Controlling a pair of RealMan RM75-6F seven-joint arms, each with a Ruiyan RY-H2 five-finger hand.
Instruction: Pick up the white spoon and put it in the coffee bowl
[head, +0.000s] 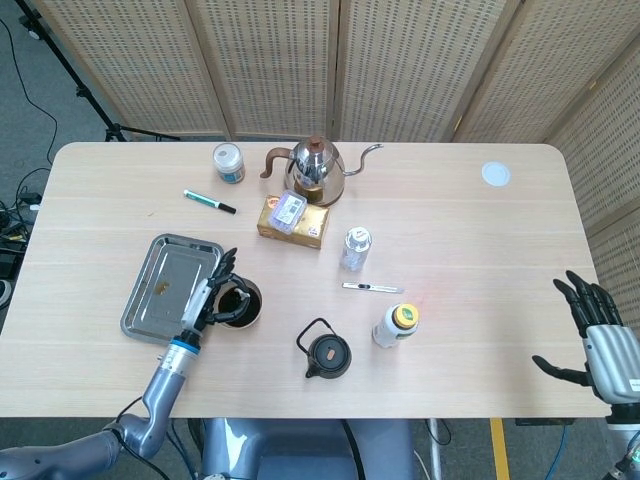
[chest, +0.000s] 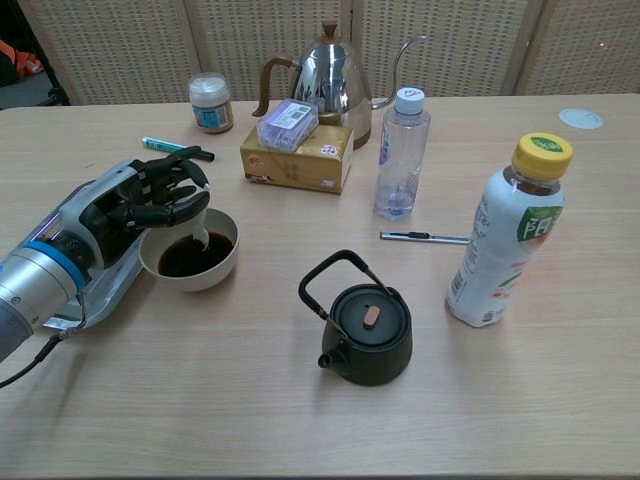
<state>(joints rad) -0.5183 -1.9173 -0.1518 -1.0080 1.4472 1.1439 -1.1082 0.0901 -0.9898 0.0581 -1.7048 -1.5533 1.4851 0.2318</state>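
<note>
Left hand (chest: 140, 203) hangs just beside the coffee bowl (chest: 190, 257), at its left rim and partly above the metal tray (head: 170, 285); its dark fingers (chest: 178, 183) are curved and a little apart, and the handle of the white spoon is between them. The white spoon (chest: 200, 238) is held by the fingertips, its lower end in the bowl. Only a short piece of it shows: a thin white handle that goes down to the dark coffee, where its scoop shows at the surface. In the head view the spoon is too small to see clearly. The bowl is white outside, with dark brown liquid inside, and it sits on the table (chest: 300, 420) touching or almost touching the edge of the tray. Right hand (head: 598, 335) is well apart, at the right edge of the table, with its fingers spread and nothing in it. Near the bowl, to its right, stands a small black teapot (chest: 365, 330) with a raised handle. Behind the bowl lie a green marker (chest: 165, 146) and a yellow box (chest: 297, 158).
</note>
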